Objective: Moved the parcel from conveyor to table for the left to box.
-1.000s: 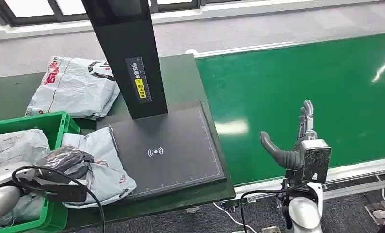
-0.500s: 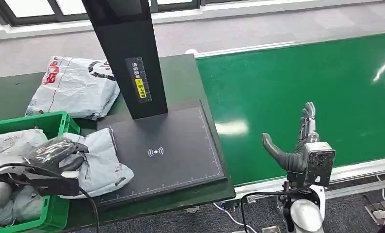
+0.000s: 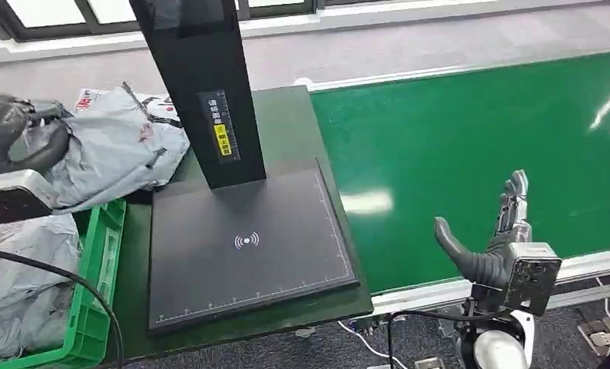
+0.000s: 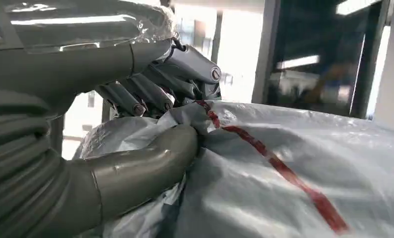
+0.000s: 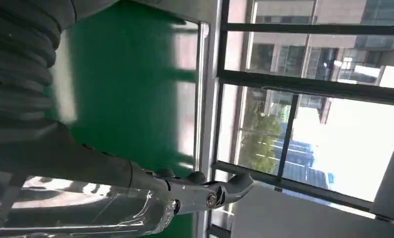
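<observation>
Up at the far left of the head view, the left hand (image 3: pixel 18 142) grips a crumpled grey plastic mailer parcel (image 3: pixel 106 157), lifted above the dark green table (image 3: pixel 286 123) and hanging over the back left corner, near the open green plastic crate (image 3: pixel 94 277) that already holds other grey bags. The right hand (image 3: pixel 490 238) is released, fingers straight and thumb spread, holding nothing, poised over the near edge of the green conveyor belt (image 3: pixel 471 131).

The main risk, as I judge it, is the hold itself. The bag is soft and slippery, and the hand has only a bunched fold of film; if that fold slides out, the parcel could drop back onto the table or land half across the crate's rim instead of inside. The hanging bulk could also brush the black upright scanner post (image 3: pixel 202 84) just beside it, or drag over another printed grey bag that seems to lie beneath it, though the two are hard to tell apart.

The left wrist view shows what the head view cannot: the thick grey thumb (image 4: pixel 150 158) presses a pleat of film against the darker fingers (image 4: pixel 135 96), right by a red stripe (image 4: pixel 279 163) on the bag. The head view alone places parcel, crate and post. The right wrist view confirms the bare right palm over green belt, windows beyond.
</observation>
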`<state>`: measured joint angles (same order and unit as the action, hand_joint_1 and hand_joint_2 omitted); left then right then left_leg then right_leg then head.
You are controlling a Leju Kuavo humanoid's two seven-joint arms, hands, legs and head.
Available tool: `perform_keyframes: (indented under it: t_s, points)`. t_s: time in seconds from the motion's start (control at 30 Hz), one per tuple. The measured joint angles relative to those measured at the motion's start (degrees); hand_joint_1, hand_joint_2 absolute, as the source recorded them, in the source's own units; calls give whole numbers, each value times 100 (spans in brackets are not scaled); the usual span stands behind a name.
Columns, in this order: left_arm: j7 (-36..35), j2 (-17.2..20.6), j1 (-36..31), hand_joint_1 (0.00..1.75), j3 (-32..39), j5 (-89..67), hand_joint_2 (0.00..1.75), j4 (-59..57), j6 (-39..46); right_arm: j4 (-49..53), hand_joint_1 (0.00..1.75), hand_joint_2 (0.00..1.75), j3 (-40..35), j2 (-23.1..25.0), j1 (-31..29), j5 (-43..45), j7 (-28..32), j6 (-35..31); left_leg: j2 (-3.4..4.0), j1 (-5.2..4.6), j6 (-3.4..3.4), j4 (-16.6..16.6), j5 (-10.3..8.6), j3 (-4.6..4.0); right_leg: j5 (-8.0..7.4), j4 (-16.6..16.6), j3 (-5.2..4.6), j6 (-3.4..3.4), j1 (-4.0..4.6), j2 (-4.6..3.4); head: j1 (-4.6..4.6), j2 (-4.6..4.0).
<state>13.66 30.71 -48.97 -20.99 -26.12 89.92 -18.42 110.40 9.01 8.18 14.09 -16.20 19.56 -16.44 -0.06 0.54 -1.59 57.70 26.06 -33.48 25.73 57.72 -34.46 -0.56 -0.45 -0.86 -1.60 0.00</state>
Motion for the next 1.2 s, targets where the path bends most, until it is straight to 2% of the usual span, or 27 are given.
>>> perform_keyframes:
  t_s: [0.23,0.63,0.8,0.97,1.2]
  points:
    - [13,-212,-126,175,293,7,175,31,11,44,0,175,109,81,24,-4,9,7,-1,0,0,0,0,2,0,0,0,0,0,1,0,0]
    - [-15,-372,-241,175,519,7,175,44,118,68,0,175,118,114,92,44,105,-7,-1,0,0,0,-1,1,0,0,1,0,0,1,0,0]
    - [-236,-385,-441,175,672,-315,175,37,354,68,0,175,173,114,102,105,135,0,-2,1,0,0,0,-2,0,0,1,0,1,2,0,0]
    - [-542,-11,-681,175,676,-1761,175,-196,566,68,0,175,175,114,95,42,96,0,5,1,-1,-2,0,2,1,0,0,-2,2,-3,2,0]
    - [-675,606,-604,175,678,-3164,175,-987,704,68,0,175,175,114,-34,-26,-72,63,6,4,-7,-5,-4,1,2,6,1,-4,4,-4,0,0]
